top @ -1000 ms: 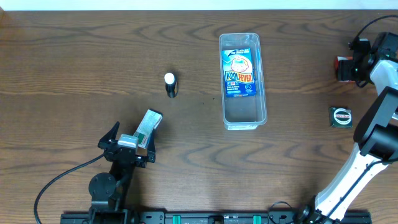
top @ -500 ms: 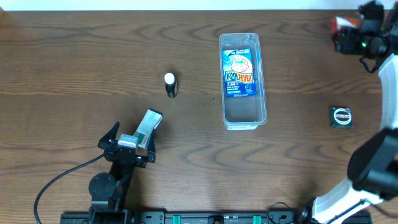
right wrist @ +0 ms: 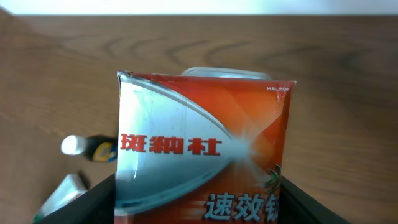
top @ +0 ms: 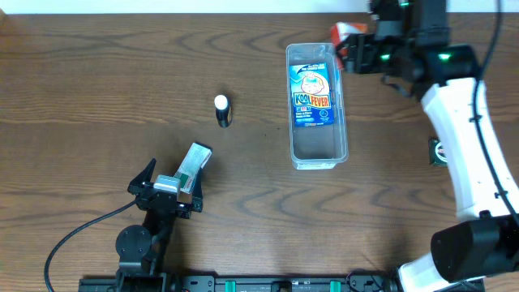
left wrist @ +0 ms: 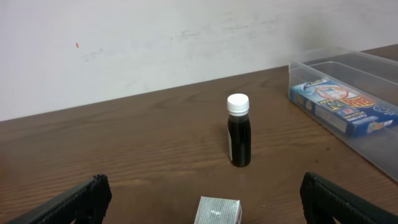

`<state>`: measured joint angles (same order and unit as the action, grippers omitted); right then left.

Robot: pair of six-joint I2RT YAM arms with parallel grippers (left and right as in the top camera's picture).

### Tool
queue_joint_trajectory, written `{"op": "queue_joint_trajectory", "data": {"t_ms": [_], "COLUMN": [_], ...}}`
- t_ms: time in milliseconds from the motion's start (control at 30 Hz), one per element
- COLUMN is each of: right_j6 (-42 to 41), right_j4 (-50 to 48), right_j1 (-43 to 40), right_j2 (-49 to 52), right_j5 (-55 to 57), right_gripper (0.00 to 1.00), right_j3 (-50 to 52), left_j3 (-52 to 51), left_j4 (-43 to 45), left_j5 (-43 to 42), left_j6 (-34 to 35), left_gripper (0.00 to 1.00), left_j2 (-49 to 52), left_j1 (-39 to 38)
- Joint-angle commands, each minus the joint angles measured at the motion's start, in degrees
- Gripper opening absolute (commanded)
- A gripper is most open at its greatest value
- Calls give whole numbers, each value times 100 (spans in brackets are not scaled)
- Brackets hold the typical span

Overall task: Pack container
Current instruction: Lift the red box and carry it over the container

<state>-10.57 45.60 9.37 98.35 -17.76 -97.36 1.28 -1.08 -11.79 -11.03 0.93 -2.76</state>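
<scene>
The right gripper (right wrist: 199, 193) pinches a red packet (right wrist: 199, 143) upright between its jaws, above the far corner of the container (top: 290, 122) at mid-table, apparently to drop it beside the blue packet (top: 313, 96), while the left gripper (left wrist: 205, 190) rests with its jaws spread.

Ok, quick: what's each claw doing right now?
Left claw: open, holding nothing.
Right claw: shut on a red packet.
</scene>
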Motion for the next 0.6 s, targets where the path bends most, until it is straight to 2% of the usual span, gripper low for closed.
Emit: {"op": "queue_joint_trajectory", "data": {"t_ms": [0, 300, 567], "right_j6": [-678, -1464, -1467], "right_j4": [28, 63, -70], "right_j1": [520, 1309, 1335], "right_j2": [208, 804, 1493], "right_j5": [754, 2011, 2487], "right_gripper": [65, 66, 66], "right_j3": [-61, -44, -44], "left_j3": [-105, -105, -105], "left_j4": [-186, -186, -186], "left_j5": [-66, -66, -66], "left_j6": [-94, -94, -94], "left_gripper": [98, 98, 98], "left_j2": [7, 7, 7], "left_j1": [24, 24, 24]}}
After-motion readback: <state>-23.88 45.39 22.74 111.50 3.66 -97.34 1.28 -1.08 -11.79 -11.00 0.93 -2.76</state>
